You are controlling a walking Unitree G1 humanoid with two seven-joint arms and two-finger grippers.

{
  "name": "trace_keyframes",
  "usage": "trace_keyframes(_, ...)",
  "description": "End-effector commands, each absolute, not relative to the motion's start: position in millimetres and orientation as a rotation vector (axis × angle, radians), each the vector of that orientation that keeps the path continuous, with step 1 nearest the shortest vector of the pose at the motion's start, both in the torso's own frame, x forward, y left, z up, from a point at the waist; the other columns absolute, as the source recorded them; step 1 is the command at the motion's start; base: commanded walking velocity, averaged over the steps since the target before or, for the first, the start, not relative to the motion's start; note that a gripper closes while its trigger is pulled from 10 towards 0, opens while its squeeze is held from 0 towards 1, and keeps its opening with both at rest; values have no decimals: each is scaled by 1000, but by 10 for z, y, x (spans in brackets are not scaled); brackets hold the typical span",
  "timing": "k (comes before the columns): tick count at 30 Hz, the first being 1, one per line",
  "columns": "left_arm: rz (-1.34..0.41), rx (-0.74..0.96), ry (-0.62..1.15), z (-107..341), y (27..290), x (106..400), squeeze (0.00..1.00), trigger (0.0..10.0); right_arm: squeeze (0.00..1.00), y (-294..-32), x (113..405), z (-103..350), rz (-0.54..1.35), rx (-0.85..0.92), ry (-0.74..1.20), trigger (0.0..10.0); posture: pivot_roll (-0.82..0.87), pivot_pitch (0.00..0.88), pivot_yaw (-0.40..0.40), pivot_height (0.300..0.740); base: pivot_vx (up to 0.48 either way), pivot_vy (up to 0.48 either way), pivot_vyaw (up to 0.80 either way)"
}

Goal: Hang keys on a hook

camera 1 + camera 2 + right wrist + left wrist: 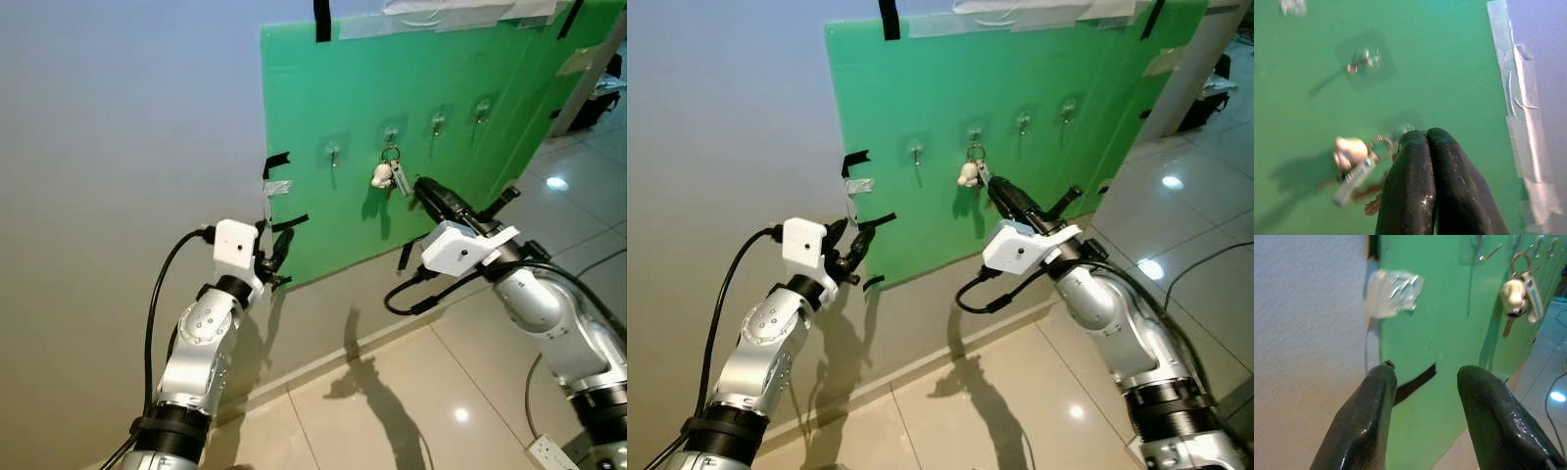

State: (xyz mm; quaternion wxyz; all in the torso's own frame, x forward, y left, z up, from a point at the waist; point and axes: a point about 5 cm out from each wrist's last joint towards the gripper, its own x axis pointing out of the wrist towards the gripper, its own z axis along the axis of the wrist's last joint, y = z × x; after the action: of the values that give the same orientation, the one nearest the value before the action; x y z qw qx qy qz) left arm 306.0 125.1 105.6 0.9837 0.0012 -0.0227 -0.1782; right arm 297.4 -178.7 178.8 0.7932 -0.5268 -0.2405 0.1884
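A green board (431, 127) is taped to the grey wall (118, 147) in front of me, with a row of four hooks across its middle. The keys (387, 174) hang on the second hook (391, 136) from the board's left edge: a ring on the hook, a small white charm, a pale tag and a key dangling below it. The first hook (333, 153), nearer the left edge, carries nothing, and so do the two hooks toward the right edge.

My right claw (423, 188) is raised to the board, its tip just beside the keys on their lower right. Its two black fingers (1415, 196) are pressed flat together with no gap, and nothing is held between them. In the right wrist view the ring and charm sit just off the fingertips, very near; whether the tips touch the ring I cannot tell, as that view is blurred.

My left claw (278, 257) is held up by the board's lower left edge, near the strips of black tape (276, 162) and the crumpled clear tape (1393, 291) that fix that edge to the wall. Its fingers (1366, 421) stand spread with a clear gap between them and grip nothing; they point at the board's left edge, well apart from the keys.

Below the wall runs a glossy tiled floor (392, 411), where the shadows of my arms fall.
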Motion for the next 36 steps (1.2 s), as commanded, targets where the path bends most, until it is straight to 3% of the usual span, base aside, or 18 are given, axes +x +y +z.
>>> trace_keyframes(1, -358, 9, -44, 1056, 1271, 3081, 0, 10000, 0, -1745, 2967, 1903, 448, -1231, -581, 0, -89, 0, 41, 740, 0, 0, 0)
trace_keyframes(6, -376, 2, -31, 1004, 1220, 3077, 0, 10000, 0, -1795, 2983, 1926, 463, -1299, -604, 0, -97, 0, 47, 740, 0, 0, 0)
trace_keyframes(10, -395, -11, -35, 1037, 1192, 3108, 0, 10000, 0, -1850, 3073, 2024, 369, -877, -497, 0, -104, 0, 64, 740, 0, 0, 0)
trace_keyframes(11, -404, -12, -33, 1042, 1191, 3117, 0, 10000, 0, -1848, 3091, 2018, 386, -752, -444, 0, -107, 0, 70, 740, 0, 0, 0)
trace_keyframes(12, -404, -12, -33, 1042, 1191, 3117, 0, 10000, 0, -1848, 3091, 2018, 386, -752, -444, 0, -107, 0, 70, 740, 0, 0, 0)
trace_keyframes(13, -423, -9, -26, 1040, 1188, 3126, 0, 10000, 0, -1842, 3102, 1982, 454, -571, -342, 0, -111, 0, 76, 740, 0, 0, 0)
trace_keyframes(20, -518, -19, 17, 1004, 1200, 3160, 0, 10000, 0, -2076, 3035, 2139, 627, -203, -162, 0, -127, 0, 80, 740, 0, 0, 0)
trace_keyframes(23, -516, -19, 16, 1010, 1209, 3170, 0, 10000, 0, -2090, 3022, 2163, 642, -171, -157, 0, -127, 0, 80, 740, 0, 0, 0)
trace_keyframes(26, -519, -35, 8, 1034, 1211, 3195, 0, 10000, 0, -2092, 2877, 2322, 799, 94, -109, 0, -123, 0, 68, 740, 0, 0, 0)
trace_keyframes(32, -524, -59, 15, 997, 1162, 3147, 0, 10000, 0, -2096, 2837, 2326, 874, 196, -49, 0, -106, 0, 42, 740, 0, 0, 0)
trace_keyframes(36, -400, -159, 28, 958, 1215, 3129, 0, 10000, 0, -2068, 2946, 2210, 826, 220, -10, 0, -76, 0, -6, 740, 0, 0, 0)
